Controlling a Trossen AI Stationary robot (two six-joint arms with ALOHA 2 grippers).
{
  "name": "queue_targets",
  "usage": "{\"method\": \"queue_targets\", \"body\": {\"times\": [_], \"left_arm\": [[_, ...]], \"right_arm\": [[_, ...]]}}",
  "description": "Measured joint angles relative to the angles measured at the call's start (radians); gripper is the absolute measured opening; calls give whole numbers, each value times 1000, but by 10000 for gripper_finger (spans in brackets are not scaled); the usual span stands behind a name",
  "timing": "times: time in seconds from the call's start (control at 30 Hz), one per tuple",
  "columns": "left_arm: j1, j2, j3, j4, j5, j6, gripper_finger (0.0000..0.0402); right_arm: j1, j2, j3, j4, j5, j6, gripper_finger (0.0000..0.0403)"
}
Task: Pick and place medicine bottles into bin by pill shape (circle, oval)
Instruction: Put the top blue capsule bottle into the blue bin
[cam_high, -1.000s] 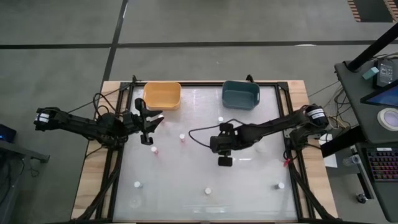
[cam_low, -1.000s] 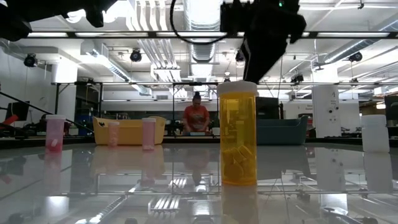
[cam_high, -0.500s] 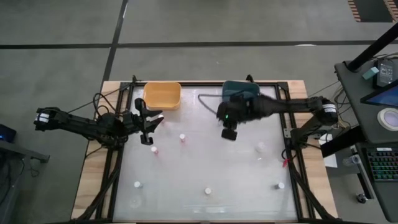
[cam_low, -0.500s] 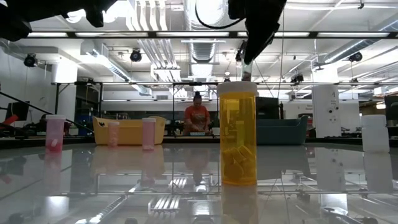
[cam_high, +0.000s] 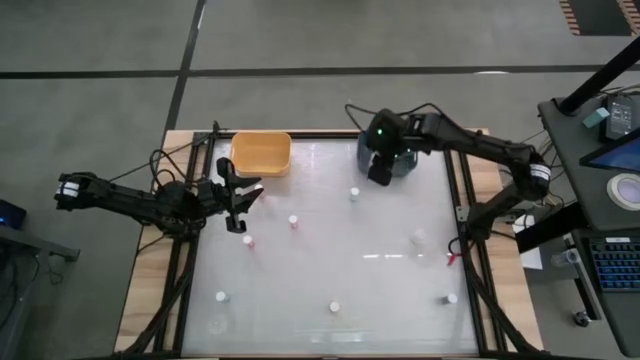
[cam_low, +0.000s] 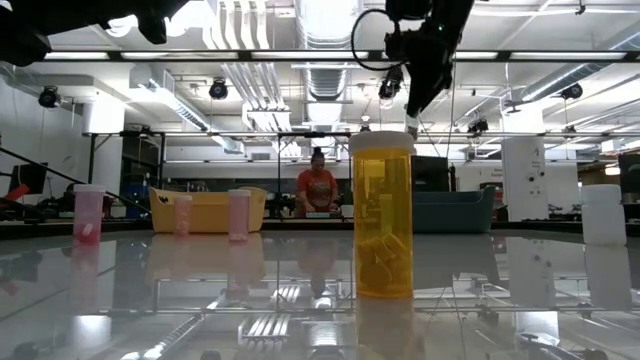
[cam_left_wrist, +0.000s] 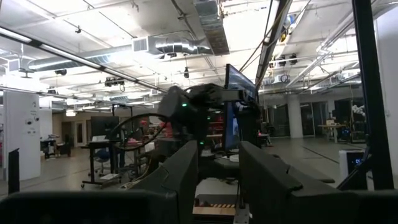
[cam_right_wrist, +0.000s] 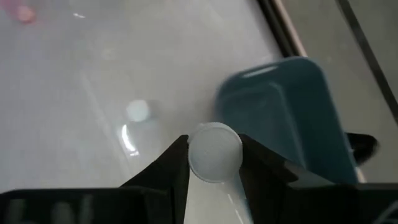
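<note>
My right gripper (cam_high: 380, 172) hangs in the air at the near left rim of the teal bin (cam_high: 392, 150), shut on a small medicine bottle whose round white cap (cam_right_wrist: 214, 152) shows between its fingers. Several other white-capped bottles stand upright on the glossy table, among them one (cam_high: 354, 193) just near of the bin, one (cam_high: 293, 220) and a pinkish one (cam_high: 248, 241). The yellow bin (cam_high: 261, 153) stands at the far left. My left gripper (cam_high: 238, 208) waits part open above the table's left side, nothing between its fingers (cam_left_wrist: 186, 174). My right gripper pinches the bottle at its cap's two opposite sides (cam_right_wrist: 189, 155) between its two fingers. The fingers slant down from above. The bottle is lifted clear of the table, its cap up; the cap hides its body.
More bottles stand near the front edge (cam_high: 335, 307), (cam_high: 221, 296), (cam_high: 452, 298) and at the right (cam_high: 418, 237). The orange bottle (cam_low: 382, 215) fills the low view's foreground. A dark frame (cam_high: 460, 200) runs round the table. A person sits in the room far behind.
My right gripper has swung from the table's middle toward the far edge and up, rolling a little, with the bottle between its fingers. It now hangs at the teal bin's near rim. The bottles on the table have stayed put.
</note>
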Motion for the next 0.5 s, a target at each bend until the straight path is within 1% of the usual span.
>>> {"method": "queue_targets", "body": {"times": [0.27, 0.5], "left_arm": [[0, 0, 0, 0, 0, 0, 104], [0, 0, 0, 0, 0, 0, 104]], "right_arm": [[-123, 0, -14, 11, 0, -27, 112], [-182, 0, -33, 34, 0, -23, 112]]}}
